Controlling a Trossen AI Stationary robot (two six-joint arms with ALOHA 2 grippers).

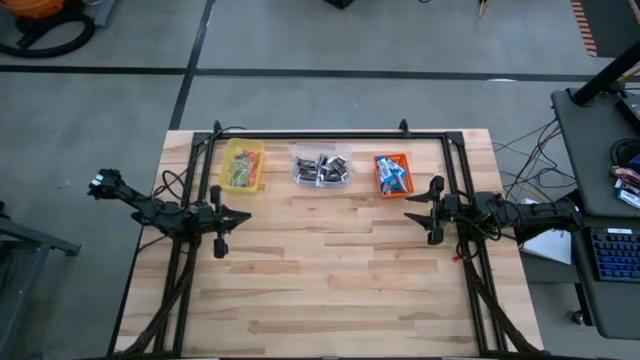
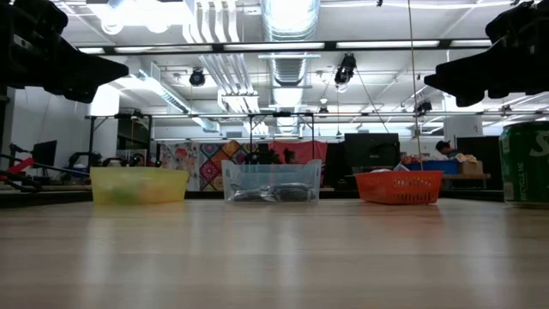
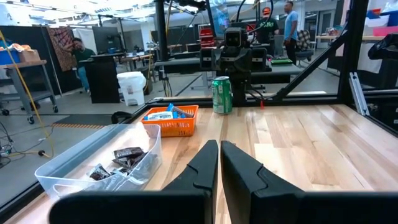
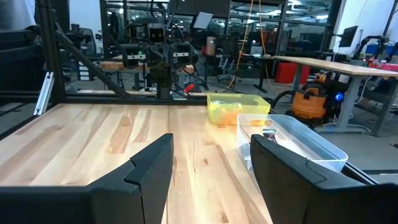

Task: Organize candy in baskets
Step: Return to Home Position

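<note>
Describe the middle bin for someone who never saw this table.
Three bins stand in a row along the far edge of the table. The middle bin is clear and holds dark candy; its neighbours are a yellow bin and an orange bin.

Robotics lab, ceiling ducts [image 2: 289, 21], workbenches [image 4: 329, 64]

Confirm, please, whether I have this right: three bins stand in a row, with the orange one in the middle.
Not quite: the clear bin stands in the middle, between the yellow bin and the orange bin, as the high view shows.
</note>
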